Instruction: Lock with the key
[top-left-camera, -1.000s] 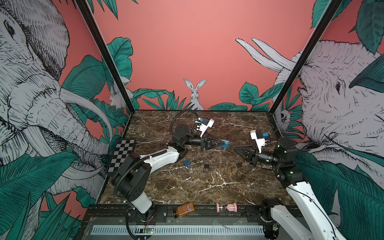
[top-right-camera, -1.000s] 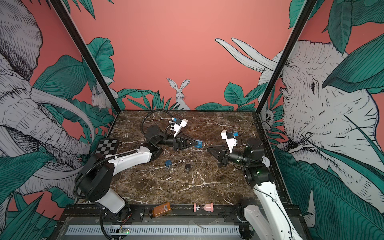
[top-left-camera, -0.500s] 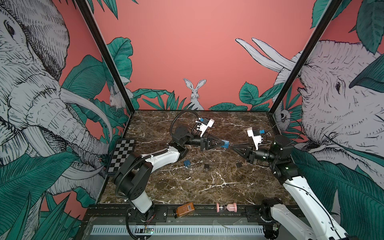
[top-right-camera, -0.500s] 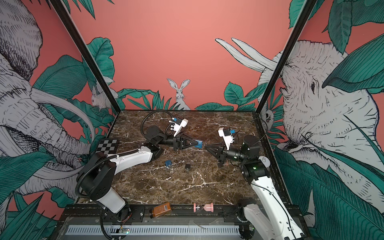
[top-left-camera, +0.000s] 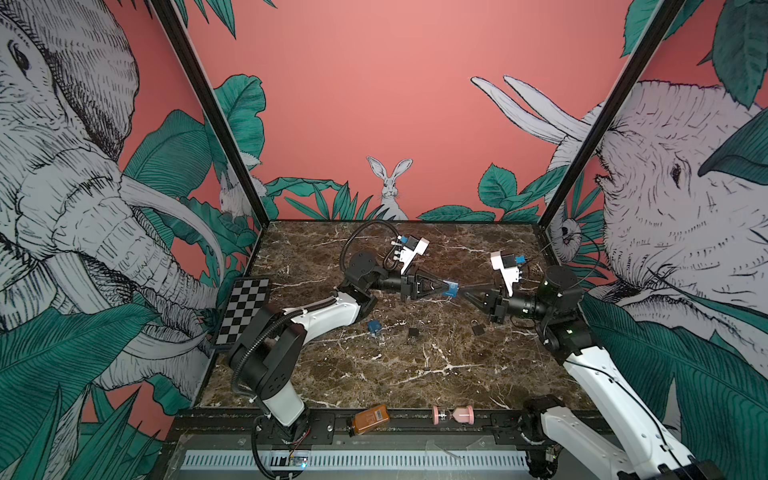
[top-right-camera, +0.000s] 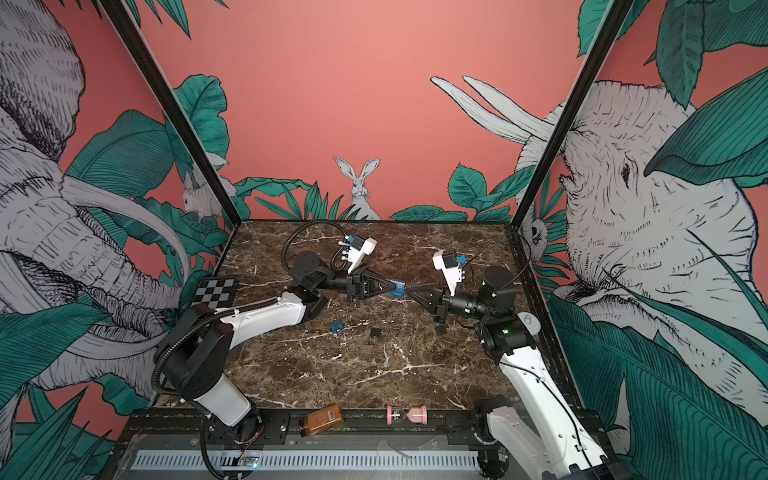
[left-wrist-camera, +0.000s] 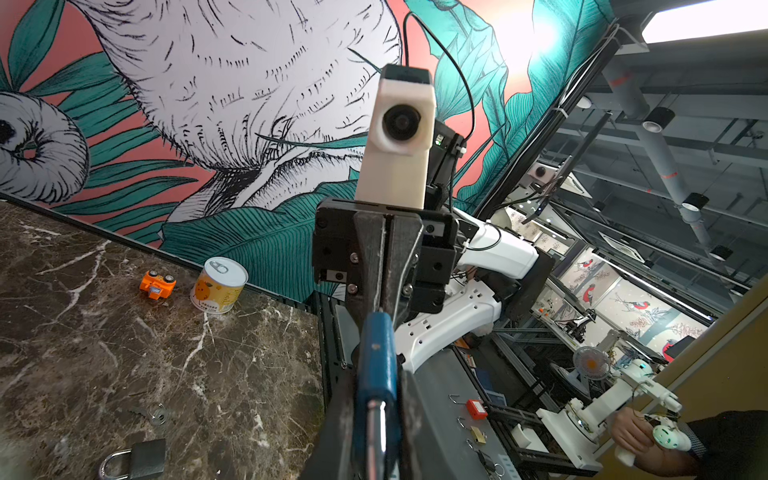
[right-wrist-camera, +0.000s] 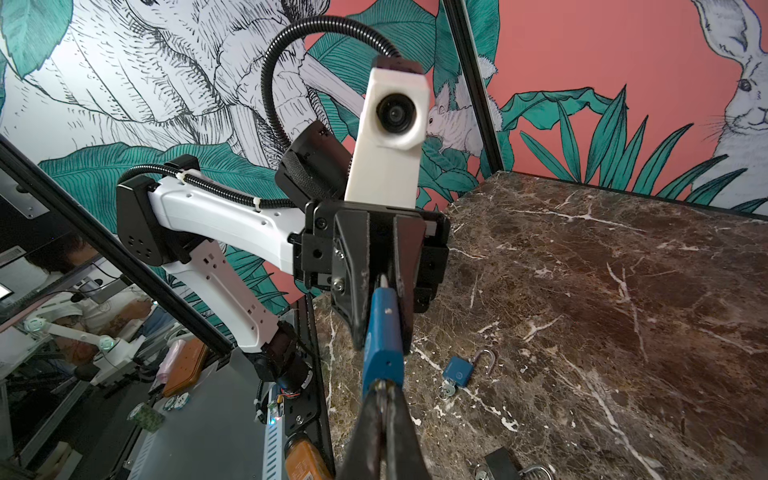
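With the padlock (right-wrist-camera: 384, 328) clamped in the left gripper (top-left-camera: 444, 288) and the key (right-wrist-camera: 380, 385) pinched in the right gripper (top-left-camera: 465, 291), grip may be lost if torque is applied off-axis.

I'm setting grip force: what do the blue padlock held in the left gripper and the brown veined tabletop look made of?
The blue padlock looks like metal under a smooth blue coat, perhaps plastic; its bare silvery shackle glints like steel. The brown veined tabletop looks like polished marble or a print of it: white veins, faint sheen.

Marble table (top-left-camera: 374, 374) bears blue padlock (top-left-camera: 375, 327), black padlock (top-left-camera: 413, 333), checkerboard (top-left-camera: 245, 309).
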